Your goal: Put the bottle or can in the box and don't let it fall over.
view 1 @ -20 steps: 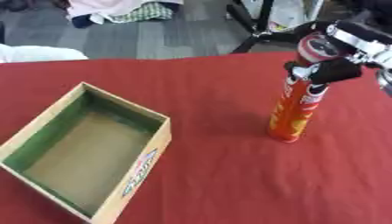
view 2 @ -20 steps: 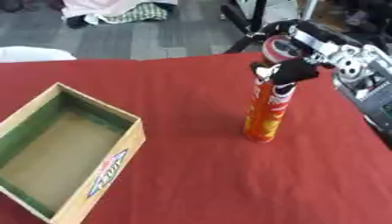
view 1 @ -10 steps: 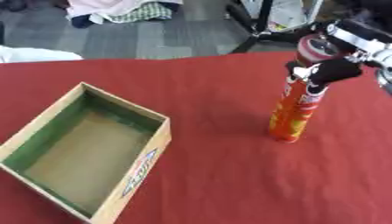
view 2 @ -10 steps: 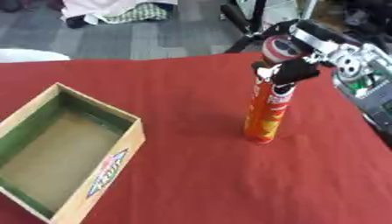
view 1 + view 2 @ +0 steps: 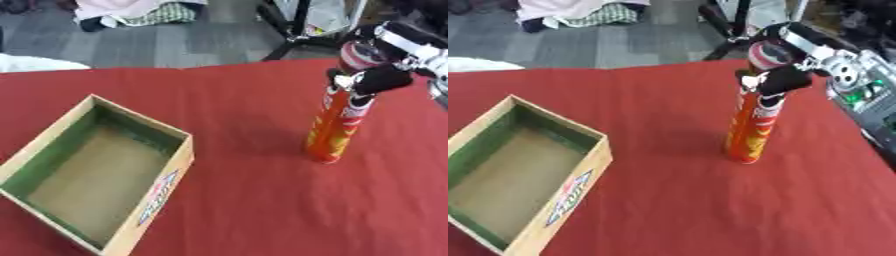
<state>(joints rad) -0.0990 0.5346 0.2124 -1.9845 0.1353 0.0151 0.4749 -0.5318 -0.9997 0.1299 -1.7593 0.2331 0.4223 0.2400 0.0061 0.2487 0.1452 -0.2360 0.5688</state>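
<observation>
**Tall can stands on the red cloth, right hand gripping its top; box sits empty to the left**

At the left of the table lies an open cardboard box (image 5: 96, 172), set askew, with green inner walls, a brown floor and a printed logo along its near right wall. Nothing is inside it. It rests on a red tablecloth (image 5: 236, 210) that covers the whole work surface.

To the right of the box, well apart from it, stands a tall orange and red can (image 5: 750, 132), a slim tube with yellow markings near its base. Its foot is on the cloth, and it leans slightly, its top tipped toward the right and away from the camera. Its shadow falls on the cloth to its left.

At the can's upper end is the right hand (image 5: 779, 80), which comes in from the upper right corner. Its dark fingers (image 5: 378, 79) are curled round the top of the can, clamped on it just below the cap; the silver and black wrist parts run off toward the right edge.

The left hand shows in neither view.

Beyond the far edge of the table are a grey floor, a heap of cloth and the dark legs of a stand.
</observation>
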